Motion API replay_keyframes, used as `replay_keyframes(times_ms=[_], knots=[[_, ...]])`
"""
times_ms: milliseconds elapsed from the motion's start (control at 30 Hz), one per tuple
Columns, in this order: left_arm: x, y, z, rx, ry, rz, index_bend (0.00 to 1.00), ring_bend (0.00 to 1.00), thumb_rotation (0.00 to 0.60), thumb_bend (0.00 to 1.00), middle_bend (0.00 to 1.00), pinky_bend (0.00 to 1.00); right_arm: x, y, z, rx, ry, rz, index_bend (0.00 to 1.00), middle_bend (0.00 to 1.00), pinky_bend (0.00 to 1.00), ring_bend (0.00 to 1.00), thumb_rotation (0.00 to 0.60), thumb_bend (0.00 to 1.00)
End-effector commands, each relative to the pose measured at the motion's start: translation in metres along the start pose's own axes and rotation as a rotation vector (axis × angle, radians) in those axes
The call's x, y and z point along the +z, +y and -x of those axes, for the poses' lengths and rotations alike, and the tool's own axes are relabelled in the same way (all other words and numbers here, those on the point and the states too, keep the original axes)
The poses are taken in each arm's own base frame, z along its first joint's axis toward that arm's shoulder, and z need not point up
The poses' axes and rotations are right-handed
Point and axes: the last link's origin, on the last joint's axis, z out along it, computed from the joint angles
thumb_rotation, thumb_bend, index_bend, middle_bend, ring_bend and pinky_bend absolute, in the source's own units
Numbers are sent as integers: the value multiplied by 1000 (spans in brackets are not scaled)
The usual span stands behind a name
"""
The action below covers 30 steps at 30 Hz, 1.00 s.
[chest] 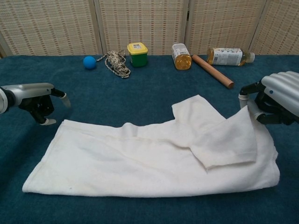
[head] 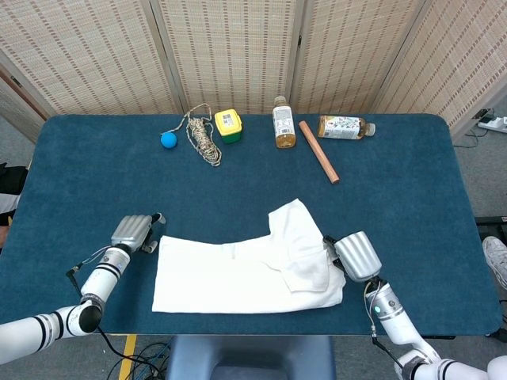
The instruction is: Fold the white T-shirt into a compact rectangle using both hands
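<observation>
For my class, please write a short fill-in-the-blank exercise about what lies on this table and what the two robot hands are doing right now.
1. The right hand grips the ____ T-shirt at its edge.
2. The left hand is open and holds ____.
3. The small ball next to the coiled rope is ____ in colour.
4. The wooden rod lies between two ____.

Missing words: white; nothing; blue; bottles

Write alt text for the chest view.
A half-folded white T-shirt lies on a blue-covered table; the right hand grips its right edge, while the left hand is open just off its left corner. A blue ball and bottles sit behind.
</observation>
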Motion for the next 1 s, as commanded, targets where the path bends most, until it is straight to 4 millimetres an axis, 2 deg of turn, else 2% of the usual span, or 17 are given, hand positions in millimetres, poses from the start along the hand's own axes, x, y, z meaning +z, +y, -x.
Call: replay_keyframes(times_ms=[33,133,467,1000], knots=[[-1,1,1,-2,-8,5,325,793,600,403,879,978,0,1,1,-2,-6,5,743,1000,1000,1000,600,619],[-3,2,1,0,-1,12,357,793,600,403,879,978,2,0,1,1,-5,3,743,1000,1000,1000,600,619],[-18,-1,-8,-44,106,27,362,793,600,403,877,978,13,2,-7,11,31,9,743,1000,1000,1000,600,619],[-27,-15,-9,-57,116,11,355,789,600,403,872,978,31,8,4,2,14,50,743,1000,1000,1000,600,619]])
